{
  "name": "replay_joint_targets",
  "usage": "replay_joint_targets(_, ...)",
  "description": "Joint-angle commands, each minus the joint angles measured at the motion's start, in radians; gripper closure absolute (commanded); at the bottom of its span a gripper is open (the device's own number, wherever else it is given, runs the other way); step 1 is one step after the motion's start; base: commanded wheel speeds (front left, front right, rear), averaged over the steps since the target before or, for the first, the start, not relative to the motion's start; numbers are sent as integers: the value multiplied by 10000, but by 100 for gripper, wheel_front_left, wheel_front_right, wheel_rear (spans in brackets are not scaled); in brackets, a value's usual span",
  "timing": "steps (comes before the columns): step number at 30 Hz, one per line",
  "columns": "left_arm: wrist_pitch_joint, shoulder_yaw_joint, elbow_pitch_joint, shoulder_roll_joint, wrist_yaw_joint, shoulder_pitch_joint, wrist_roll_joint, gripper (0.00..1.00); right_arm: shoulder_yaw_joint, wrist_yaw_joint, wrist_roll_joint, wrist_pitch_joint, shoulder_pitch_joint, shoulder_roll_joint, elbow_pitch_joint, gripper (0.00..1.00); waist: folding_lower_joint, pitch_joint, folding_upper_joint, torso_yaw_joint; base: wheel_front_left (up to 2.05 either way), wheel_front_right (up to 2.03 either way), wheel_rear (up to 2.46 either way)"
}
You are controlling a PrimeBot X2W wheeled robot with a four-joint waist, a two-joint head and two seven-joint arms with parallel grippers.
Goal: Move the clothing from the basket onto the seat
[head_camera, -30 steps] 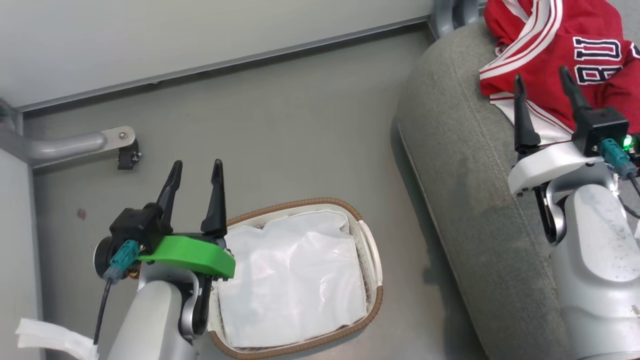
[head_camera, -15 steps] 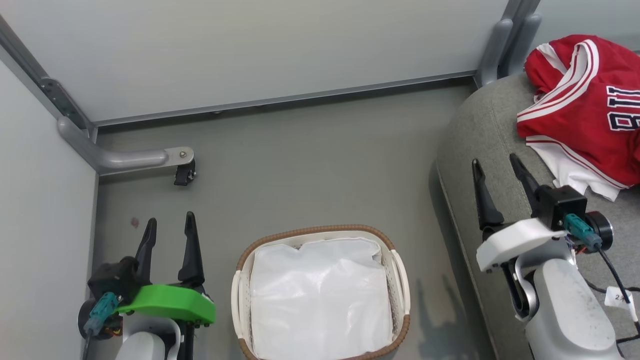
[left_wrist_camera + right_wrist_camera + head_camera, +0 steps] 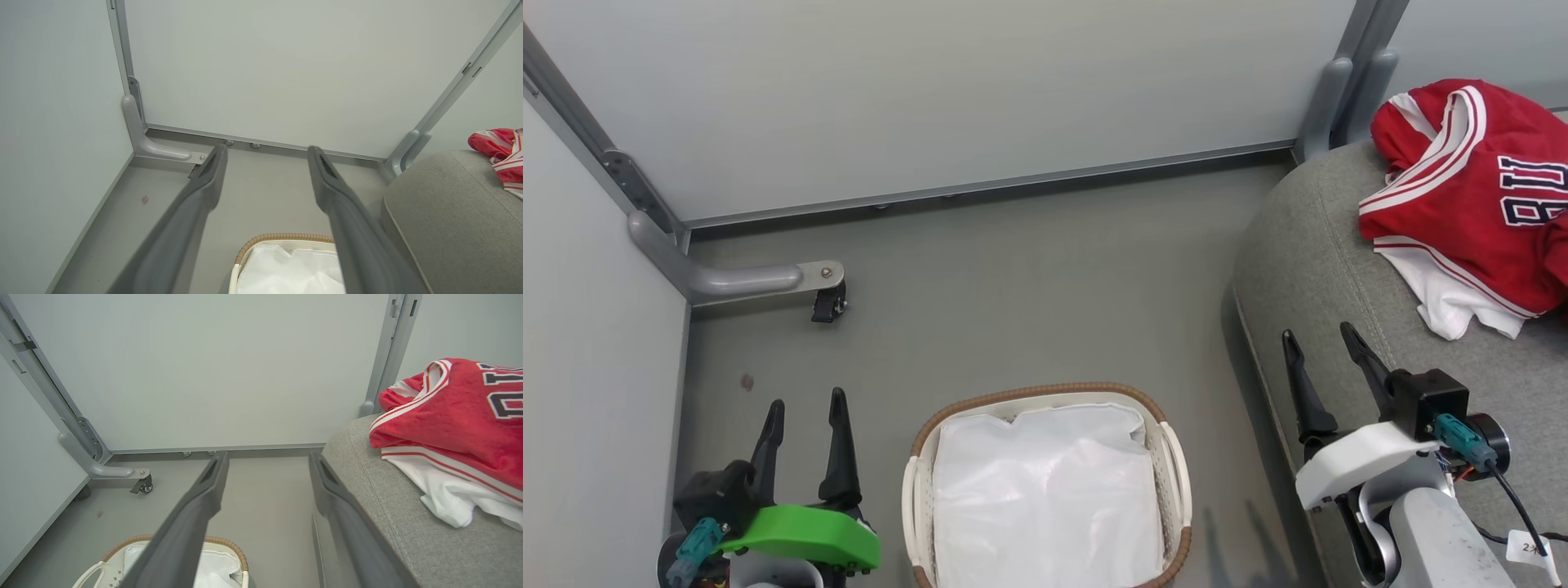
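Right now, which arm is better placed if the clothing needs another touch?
Right. The right gripper, open and empty, hangs at the edge of the seat, with the clothing just ahead. The left gripper, also open, is above the floor beside the basket, which holds just its white liner.

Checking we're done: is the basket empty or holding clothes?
Empty of clothing: the basket shows just its white liner; the red jersey lies on the sofa.
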Motion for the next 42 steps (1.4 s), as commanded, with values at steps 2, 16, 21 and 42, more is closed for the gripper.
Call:
replay_joint_targets(2,0,7,-40,6,60,184,-80,0,-40,-14,-3,-2,195,-33,-78,0,1,-40,0,-36,0,0,0)
replay_joint_targets(16,0,-12,70,6,35,118,0,0,-62,-14,39,-2,338,-33,-171,0,1,-127,0,-69,0,0,0)
replay_joint_targets(21,0,-2,88,8,56,93,28,0,-66,-14,47,-1,340,-33,-195,0,1,-140,0,-57,0,0,0)
replay_joint_targets(42,511,218,324,-27,-75,59,-1652,100,-248,-1,1983,546,501,61,33,100,1,-246,0,-58,0,0,0)
